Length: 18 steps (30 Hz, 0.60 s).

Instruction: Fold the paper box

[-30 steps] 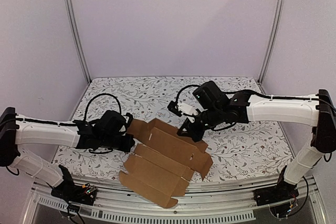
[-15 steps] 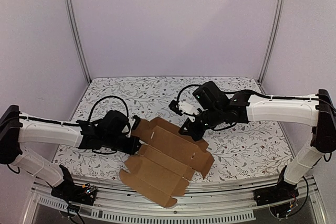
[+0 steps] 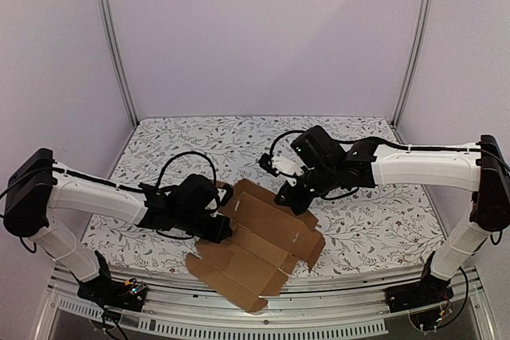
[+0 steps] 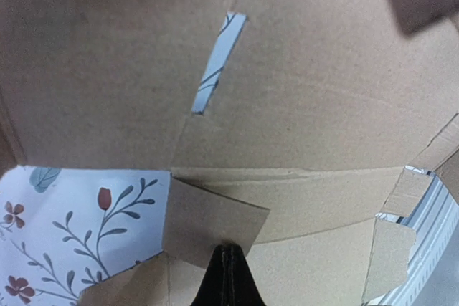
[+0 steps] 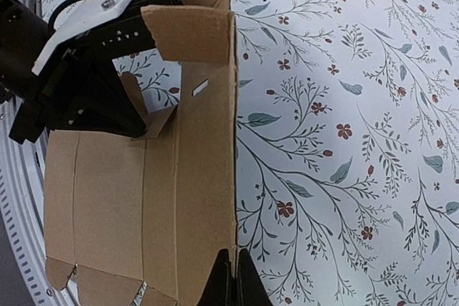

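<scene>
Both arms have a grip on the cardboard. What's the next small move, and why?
Probably move the left fingers inward and down to fold the small flap in along its crease. They pinch that flap, the right fingers pinch the far edge of the box, steadying it.

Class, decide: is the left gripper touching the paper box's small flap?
Touching. The left wrist view shows the left gripper shut on the near edge of the small flap of the paper box, no gap.
</scene>
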{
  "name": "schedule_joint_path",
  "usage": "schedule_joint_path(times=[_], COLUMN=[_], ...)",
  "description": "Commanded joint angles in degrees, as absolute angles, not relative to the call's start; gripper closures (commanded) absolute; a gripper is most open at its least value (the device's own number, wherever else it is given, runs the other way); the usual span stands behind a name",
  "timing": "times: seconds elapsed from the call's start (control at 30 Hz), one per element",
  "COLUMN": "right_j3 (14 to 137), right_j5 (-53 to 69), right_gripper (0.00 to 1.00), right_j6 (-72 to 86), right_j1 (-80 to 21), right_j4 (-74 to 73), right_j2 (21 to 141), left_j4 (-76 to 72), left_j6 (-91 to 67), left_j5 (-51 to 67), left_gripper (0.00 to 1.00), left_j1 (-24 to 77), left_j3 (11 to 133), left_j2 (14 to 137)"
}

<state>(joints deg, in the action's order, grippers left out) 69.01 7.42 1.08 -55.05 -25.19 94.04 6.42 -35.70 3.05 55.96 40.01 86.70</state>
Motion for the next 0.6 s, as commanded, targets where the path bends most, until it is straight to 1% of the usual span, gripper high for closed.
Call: schedule_joint_path(times=[0.0, 0.27, 0.47, 0.57], right_j3=[69.06, 68.06, 67.52, 67.22], right_j5=[5.72, 5.19, 4.50, 3.07], right_gripper=[1.00, 1.00, 1.00, 1.00], right_j6=[2.00, 2.20, 2.28, 2.29], right_j1=[-55.18, -55.63, -55.66, -55.67], right_j4=[-23.91, -23.91, -23.73, -24.01], right_j2=[94.13, 93.82, 93.43, 93.36], left_j4=[4.38, 3.16, 2.78, 5.51], left_j6=[-36.88, -37.79, -37.91, -37.18], left_j5=[2.97, 0.19, 0.21, -1.25], left_gripper=[1.00, 1.00, 1.00, 1.00], left_j1=[57.50, 58.12, 58.10, 58.14], left_j3=[41.31, 41.45, 41.69, 42.25], left_j2=[90.17, 94.12, 92.28, 89.95])
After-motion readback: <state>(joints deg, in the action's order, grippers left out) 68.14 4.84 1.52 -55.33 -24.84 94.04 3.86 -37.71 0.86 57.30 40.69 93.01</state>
